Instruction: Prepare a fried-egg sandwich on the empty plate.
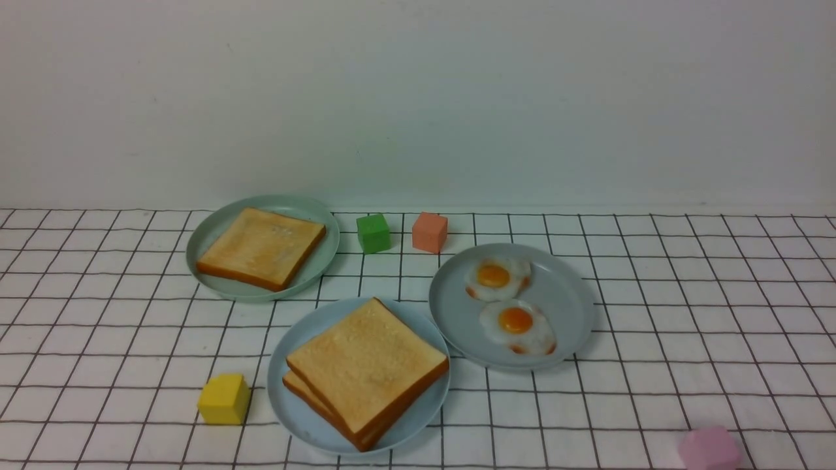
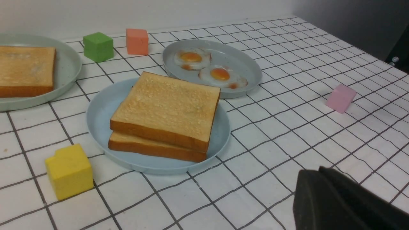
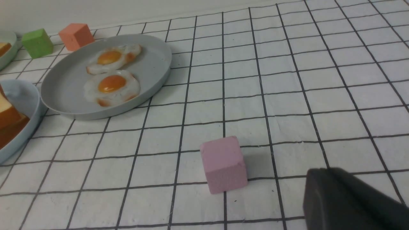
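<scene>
The blue plate held two toast slices, the upper slice lying turned on the lower slice and hiding most of it. Whether an egg lay between them could not be made out. The grey plate, right of the blue plate and farther back, held two fried eggs: the near egg and the far egg, close together. The green plate, at the back left, held a single toast slice; the left wrist view cut off both plate and slice, and the right wrist view caught only a bit of each.

The green cube and orange cube stood behind the plates, the yellow block left of the blue plate. The pink block on the right was cut off by the front view's lower edge but whole in both wrist views.

Of the left tool only a dark, blurred part showed above the bench; its opening could not be told. The right tool, also partly cut off, was closed.
</scene>
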